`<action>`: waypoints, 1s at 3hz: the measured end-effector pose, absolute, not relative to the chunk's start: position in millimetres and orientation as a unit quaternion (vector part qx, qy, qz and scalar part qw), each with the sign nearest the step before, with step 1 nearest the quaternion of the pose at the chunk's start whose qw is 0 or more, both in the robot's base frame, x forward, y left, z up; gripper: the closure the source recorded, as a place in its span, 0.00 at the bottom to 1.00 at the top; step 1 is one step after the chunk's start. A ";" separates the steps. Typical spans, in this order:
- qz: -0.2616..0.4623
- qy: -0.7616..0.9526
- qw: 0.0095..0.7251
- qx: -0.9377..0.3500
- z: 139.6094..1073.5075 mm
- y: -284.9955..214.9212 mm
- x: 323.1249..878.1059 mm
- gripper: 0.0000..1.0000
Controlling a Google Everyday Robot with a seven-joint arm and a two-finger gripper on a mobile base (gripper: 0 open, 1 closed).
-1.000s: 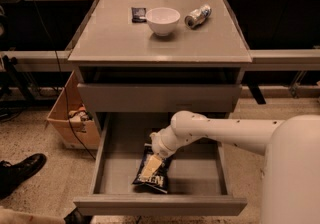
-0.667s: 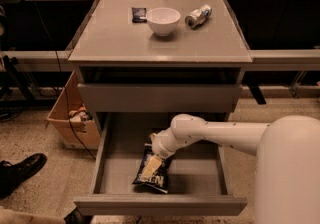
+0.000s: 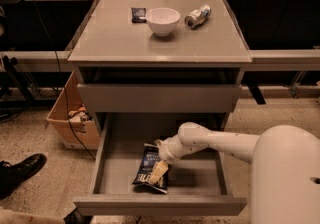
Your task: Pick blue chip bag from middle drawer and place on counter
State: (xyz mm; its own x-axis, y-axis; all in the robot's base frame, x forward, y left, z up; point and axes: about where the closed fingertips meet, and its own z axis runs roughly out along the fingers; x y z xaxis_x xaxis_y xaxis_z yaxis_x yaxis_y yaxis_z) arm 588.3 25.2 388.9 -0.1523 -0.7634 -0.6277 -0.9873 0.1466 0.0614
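Note:
The blue chip bag (image 3: pixel 148 164), dark navy with white lettering, lies on the floor of the pulled-out middle drawer (image 3: pixel 197 180), near its centre-left. My gripper (image 3: pixel 161 167) reaches down into the drawer from the right on a white arm and sits at the bag's right edge, touching or just over it. The counter (image 3: pixel 115 35) is the grey top slab of the cabinet, above and behind.
On the counter stand a white bowl (image 3: pixel 162 20), a silver can (image 3: pixel 197 16) on its side and a small dark packet (image 3: pixel 138 14). A closed drawer front (image 3: pixel 160 98) overhangs the open one. A cardboard box (image 3: pixel 70 123) and a person's shoe (image 3: pixel 20 170) are on the floor at left.
My arm and gripper have come down a little onto the bag's right side. The bag lies where it was.

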 end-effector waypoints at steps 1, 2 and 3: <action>0.251 0.718 0.235 -0.606 367.9 24.4 590.4 0.18; 0.254 0.707 0.245 -0.613 369.1 30.5 595.8 0.42; 0.250 0.695 0.259 -0.622 389.3 34.9 601.7 0.65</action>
